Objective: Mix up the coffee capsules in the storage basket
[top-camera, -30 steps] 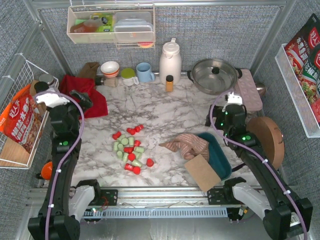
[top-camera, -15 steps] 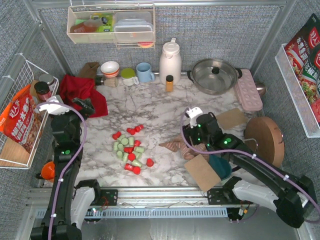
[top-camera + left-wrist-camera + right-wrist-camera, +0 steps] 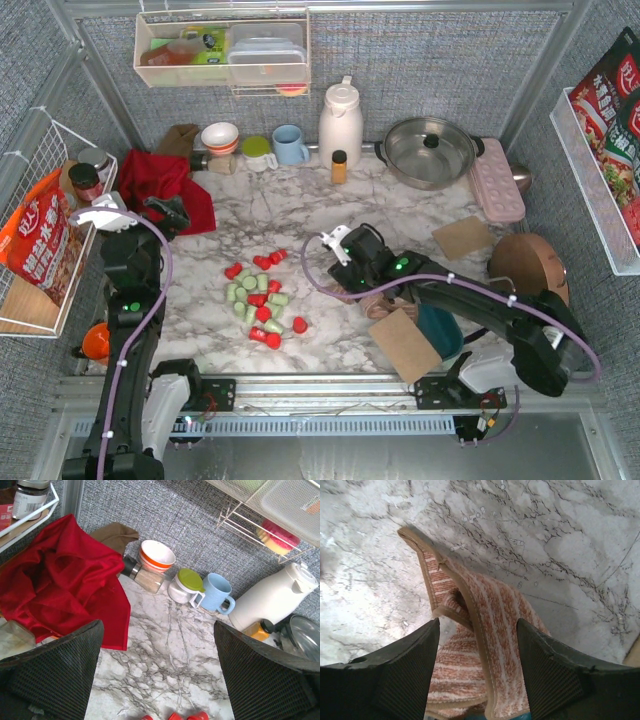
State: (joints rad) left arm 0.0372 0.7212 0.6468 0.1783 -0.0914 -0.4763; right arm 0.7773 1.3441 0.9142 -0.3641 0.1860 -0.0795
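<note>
Marble table point(image 3: 300, 215) carries many things. Left gripper point(image 3: 157, 630) hangs wide open near the red cloth point(image 3: 60, 590). Right gripper point(image 3: 477, 625) stands open astride a fold of the striped towel point(image 3: 500, 620), which lies at the teal basket's point(image 3: 445, 330) left edge. Red and green capsules point(image 3: 258, 300) lie heaped on the marble, left of the towel and well apart from the basket.

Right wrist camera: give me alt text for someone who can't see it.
The right gripper hangs open over a crumpled orange-and-cream striped towel on the marble table, one dark finger either side of its folded ridge.
</note>
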